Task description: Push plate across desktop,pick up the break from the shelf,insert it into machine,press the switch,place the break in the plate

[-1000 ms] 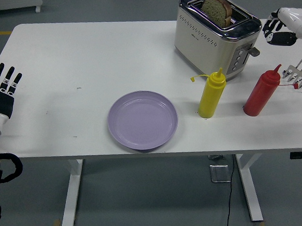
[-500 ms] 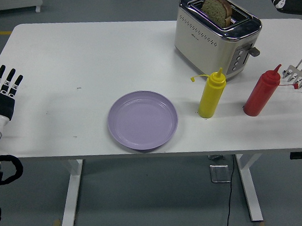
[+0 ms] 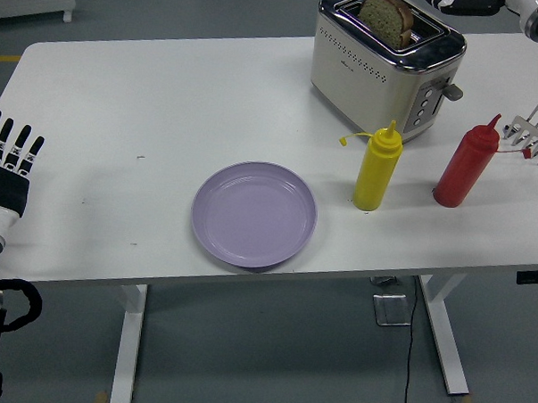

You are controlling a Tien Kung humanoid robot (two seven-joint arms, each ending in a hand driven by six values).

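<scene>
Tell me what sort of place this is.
Probably a robot lab or test room set up as a breakfast counter: a white standing desk on a bare grey floor, with a toaster holding bread, a purple plate and sauce bottles.

Lab: grey floor (image 3: pixel 244 361), bare white table (image 3: pixel 166 99).

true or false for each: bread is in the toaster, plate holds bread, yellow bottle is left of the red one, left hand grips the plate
1. A bread slice sits in the toaster. True.
2. The purple plate holds bread. False: it is empty.
3. The yellow bottle stands left of the red bottle. True.
4. The left hand grips the plate. False: it hovers at the table's left edge, fingers extended, apart from the plate.
</scene>
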